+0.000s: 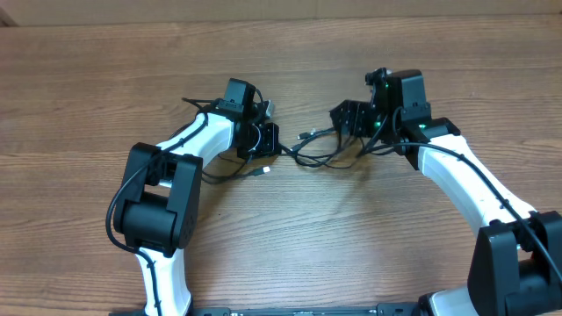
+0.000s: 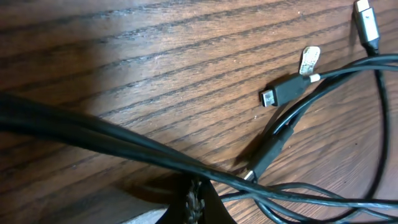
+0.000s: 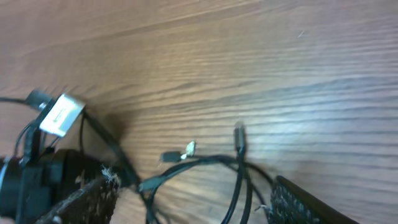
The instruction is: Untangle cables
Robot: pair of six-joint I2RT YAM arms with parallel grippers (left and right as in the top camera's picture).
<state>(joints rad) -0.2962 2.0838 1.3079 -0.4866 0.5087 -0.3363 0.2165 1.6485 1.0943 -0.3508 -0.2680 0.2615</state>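
**Overhead view.** A brown wood-grain table (image 1: 290, 254) carries the thin black flexible cables (image 1: 313, 156) with small plug ends. They lie in a loose tangle near the middle of the table, about halfway between its left and right edges. The left gripper (image 1: 265, 140), black on a white arm, sits at the tangle's left end. The right gripper (image 1: 349, 118) is raised above its right end. The two grippers face each other, with the looped cords strung between them.

**Left wrist view.** The left gripper (image 2: 194, 200) is closed. Only its textured tip shows at the bottom edge of the frame, and several cables (image 2: 155, 152) run across it and appear pinched there. From that point the cords fan out to the right over the wood. A black plug (image 2: 283, 93) lies flat on the table, with a small white tag (image 2: 309, 60) just beside it. A silver-tipped plug (image 2: 367, 22) lies near the top right corner of the frame, and a second black connector body (image 2: 270, 152) slants below the first plug.

**Right wrist view.** The right gripper (image 3: 193, 182) is open. Its two dark, rough-padded fingers (image 3: 93, 196) stand wide apart, and neither is seen touching a cord. The cables (image 3: 211, 163) lie on the table between them — one plug end (image 3: 239, 134) points away from the camera, and the white tag (image 3: 189, 149) lies just beside another.
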